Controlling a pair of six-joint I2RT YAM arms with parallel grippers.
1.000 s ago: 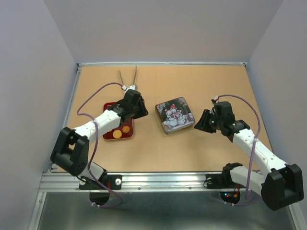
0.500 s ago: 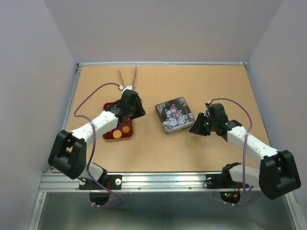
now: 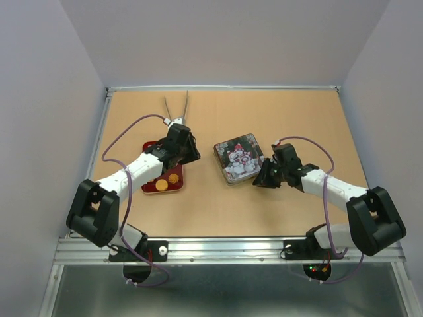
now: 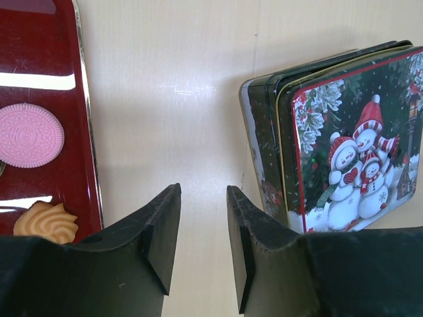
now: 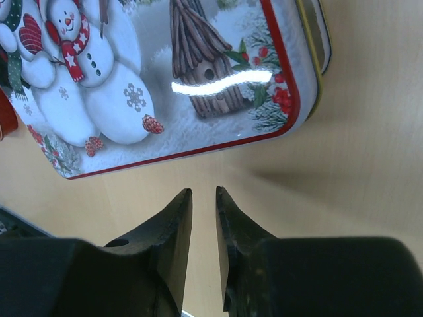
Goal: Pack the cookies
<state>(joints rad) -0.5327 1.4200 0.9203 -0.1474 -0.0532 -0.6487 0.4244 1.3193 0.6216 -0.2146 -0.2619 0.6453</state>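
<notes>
Top external view: my left claw (image 3: pixel 188 149) hung over the tray (image 3: pixel 149 146), just left of the tin (image 3: pixel 240 159), while my right claw (image 3: pixel 264 177) sat low at the tin's near right corner. Two orange cookies (image 3: pixel 173 177) lay in the tray, left of the tin and apart from it. Left wrist view showed my left fingers (image 4: pixel 162 231) released, parted a little with bare table (image 4: pixel 185 99) between them, gripping nothing. A pink cookie (image 4: pixel 28 135) and an orange flower cookie (image 4: pixel 45 222) rested on the tray, left of the tin across a strip of table. Right wrist view showed my right fingers (image 5: pixel 173 224) only a narrow slit apart, also gripping nothing, their tips just short of the tin's snowman lid. Tongs (image 3: pixel 176 105) lay on the table, up and left of the tin.
</notes>
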